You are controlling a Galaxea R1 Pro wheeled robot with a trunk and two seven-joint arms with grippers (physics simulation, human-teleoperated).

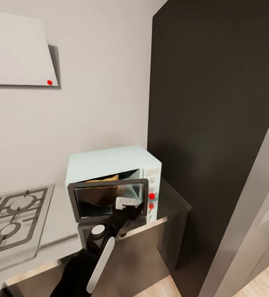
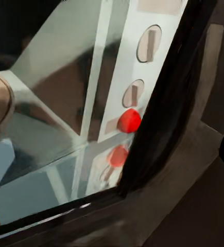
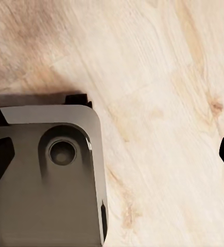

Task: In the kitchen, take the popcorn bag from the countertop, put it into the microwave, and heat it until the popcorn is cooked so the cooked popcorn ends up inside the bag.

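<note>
The microwave (image 1: pixel 114 181) is sitting on the counter (image 1: pixel 173 206) with its door partly ajar, the popcorn bag (image 1: pixel 103 180) already inside. The left gripper (image 1: pixel 125 204) is pressing at the door; whether its jaws are spread I cannot tell. Push squarely until it latches, avoiding the knobs.

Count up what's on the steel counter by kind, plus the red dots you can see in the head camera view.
Microwave: 1
Gas hob: 1
Popcorn bag, inside the microwave: 1
Red dots: 3, two on the microwave panel, one on the white hood
Total: 6
</note>
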